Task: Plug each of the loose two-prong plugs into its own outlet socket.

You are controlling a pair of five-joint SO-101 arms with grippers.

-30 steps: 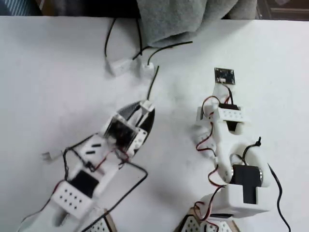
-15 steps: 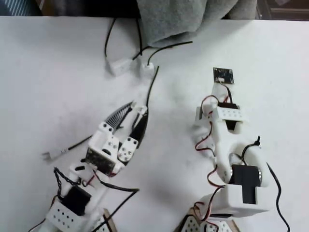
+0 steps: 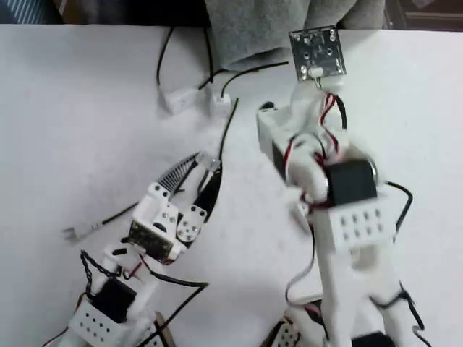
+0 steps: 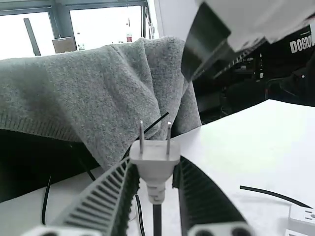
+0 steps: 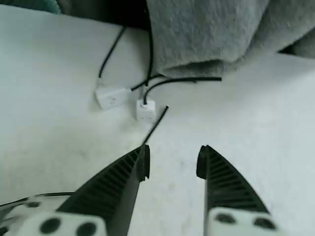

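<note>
Left claw is closed on the white two-prong plug, its ribbed fingers pinching the body from both sides, the prongs pointing away from the wrist and the cable hanging back between the fingers. We judge the step in hand to be carrying this plug to the nearer socket, which lies on the table beyond the claw, with the second socket just beside it. To do it well we would keep the prongs level, line them up with the slots before pushing, and press straight in. The sockets look like small loose blocks on cables, so they would probably slide unless something braces them. Right claw is open with nothing in it and looks down on both sockets, so we think it is well placed to steady one. A thin black cable runs between the left claw and the sockets and could snag. Just behind the sockets the grey cloth drapes over the table's far edge, leaving little room there. Bare table opens wide on the left arm's side, where the second plug waits well apart.
</note>
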